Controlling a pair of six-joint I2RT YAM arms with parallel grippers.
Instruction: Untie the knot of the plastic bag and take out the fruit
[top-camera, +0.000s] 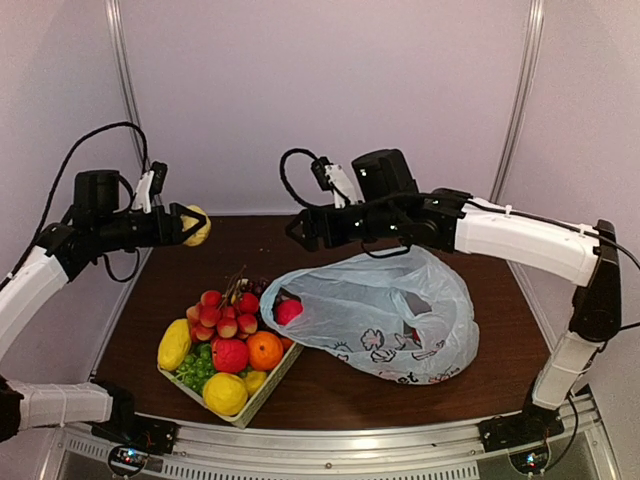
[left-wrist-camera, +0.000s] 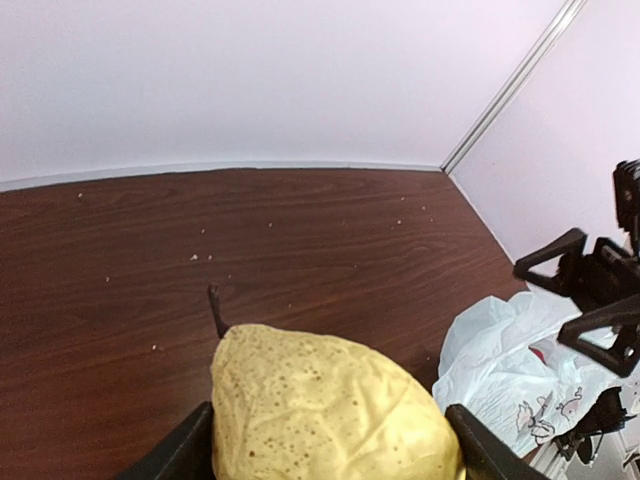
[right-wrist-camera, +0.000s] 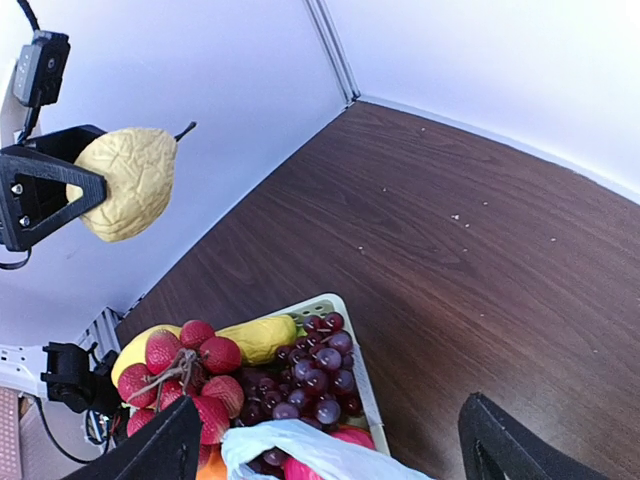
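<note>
Pear (left-wrist-camera: 330, 400), lumpy and yellow, sits clamped in the left gripper (top-camera: 192, 226) above the table (top-camera: 330, 395) at far left; right gripper (top-camera: 298, 232), fingers apart and empty, hovers over the plastic bag (top-camera: 390, 300).

Pale basket (top-camera: 272, 388) resting on dark wood-grain table (top-camera: 330, 390), toward front-left corner.

The dark wood-grain table (top-camera: 330, 385) carries a loaded basket (top-camera: 272, 388) at eight o'clock and the pale blue plastic bag (top-camera: 400, 310) at three o'clock, its mouth overlapping the basket's rim.
</note>
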